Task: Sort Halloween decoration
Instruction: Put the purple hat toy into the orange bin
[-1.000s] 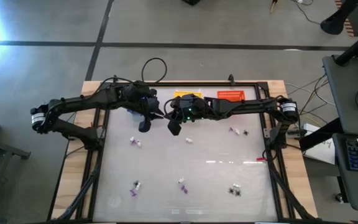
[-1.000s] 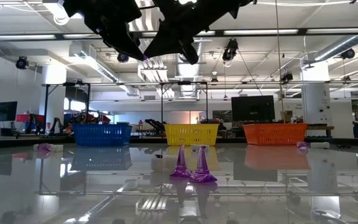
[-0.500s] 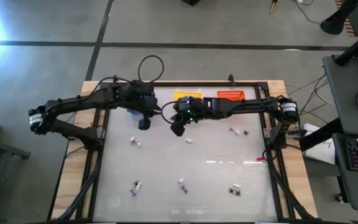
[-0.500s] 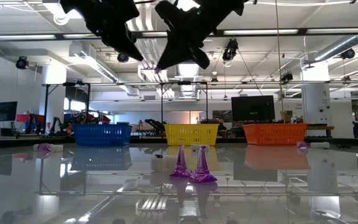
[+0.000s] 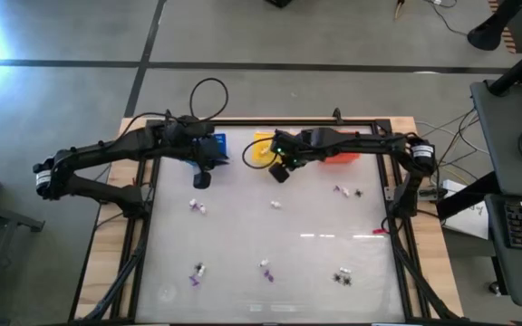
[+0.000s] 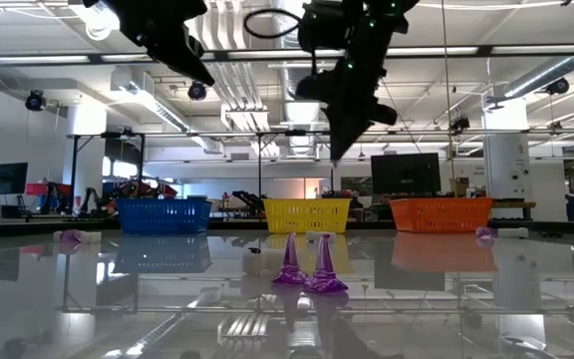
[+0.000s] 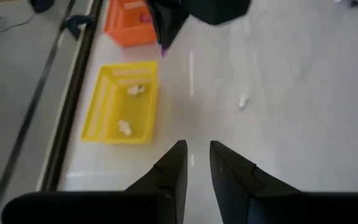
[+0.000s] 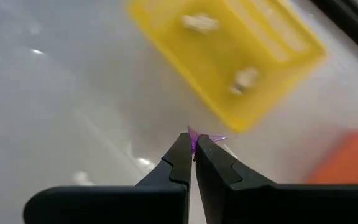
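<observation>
Desk (image 5: 324, 263) is a glossy pale top in a dark frame. Halloween decoration = tiny trinkets, white, purple and black, scattered over it.

Near edge, low view: two small purple cone-shaped trinkets (image 6: 306, 266) stand upright side by side, translucent, w/ flared bases. High view, near-edge row: a white + purple pair (image 5: 197, 273) toward the near left corner, a purple/white bit (image 5: 265, 268) about mid, a black spidery cluster (image 5: 343, 277) toward the near right corner.

Mid desk: white/purple piece (image 5: 197, 207) on the left side, small white one (image 5: 276, 204) near centre, purple + black pair (image 5: 349, 191) toward the right edge.

Above the far half, both arms are up off the surface. Left gripper (image 7: 196, 163) hangs near the blue basket (image 5: 213, 146) at the far edge; fingers a narrow gap apart, nothing between them. Right gripper (image 8: 192, 151) sits just in front of the yellow basket (image 5: 262, 148), jaws pinched tight on a thin purple trinket (image 8: 202, 139), only a sliver poking past the tips. Same sliver shows in left wrist view (image 7: 163, 51) under the dark gripper.

Far edge: three mesh baskets in a row, blue, yellow, orange-red (image 5: 337, 139). Yellow one holds two small white trinkets (image 7: 130, 109); a pinkish speck sits in the orange-red one, too small to tell what.
</observation>
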